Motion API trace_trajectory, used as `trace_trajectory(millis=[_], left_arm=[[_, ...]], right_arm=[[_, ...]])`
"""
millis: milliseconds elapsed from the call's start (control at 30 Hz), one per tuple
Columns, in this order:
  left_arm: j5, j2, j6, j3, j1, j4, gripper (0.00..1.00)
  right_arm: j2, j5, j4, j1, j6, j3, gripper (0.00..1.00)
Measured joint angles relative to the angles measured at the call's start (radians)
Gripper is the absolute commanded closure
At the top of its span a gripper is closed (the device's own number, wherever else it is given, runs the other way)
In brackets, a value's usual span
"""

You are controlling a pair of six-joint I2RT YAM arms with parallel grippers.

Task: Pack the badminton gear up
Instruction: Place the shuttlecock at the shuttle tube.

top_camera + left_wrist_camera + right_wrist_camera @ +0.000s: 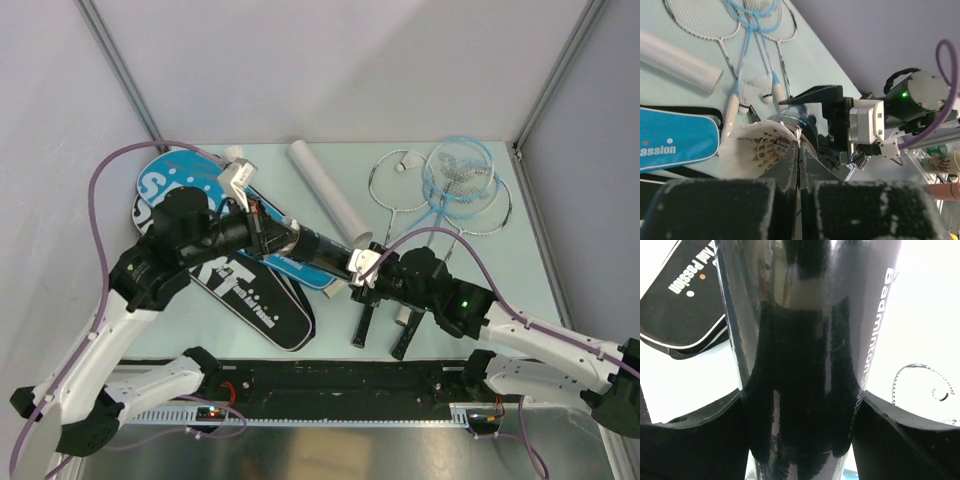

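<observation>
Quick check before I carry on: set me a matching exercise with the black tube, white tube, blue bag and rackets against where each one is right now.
Things:
1. black tube
2. white tube
3. blue bag
4. rackets

Places:
A. far right of the table, heads overlapping
B. clamped in the right gripper
C. lying loose, between the bags and the rackets
D. far left, next to the black bag

Pairs: 1-B, 2-C, 3-D, 4-A
</observation>
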Motion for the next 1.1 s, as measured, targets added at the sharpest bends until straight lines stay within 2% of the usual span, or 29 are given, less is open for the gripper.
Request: trace_trajectory(millis=[333,400,567,700,1100], left_arm=[[0.021,0.013,0.013,-0.075,0.001,0.01,0.99],[0.021,0.013,0.012,-0.084,0.0,0.017,0.94],[0.019,0.007,-0.01,-0.119,-0.005,0.053,0.63],[0.009,-0.005,-0.026,-0.133,-0.006,0.061,0.47],[-0.048,-0.078,-0.013,-0.066,-0.011,0.047,0.39]], right_arm=[[0.076,0.004,0.034,0.001,-0.005,0.005,0.7],[0.09,0.005,0.041,0.001,-0.003,0.005,0.7],[0.124,0.003,0.062,0.001,0.008,0.005,0.71],[0.135,-0.008,0.079,0.002,0.009,0.005,0.71],[0.135,-0.024,0.12,0.007,0.031,0.037,0.71]])
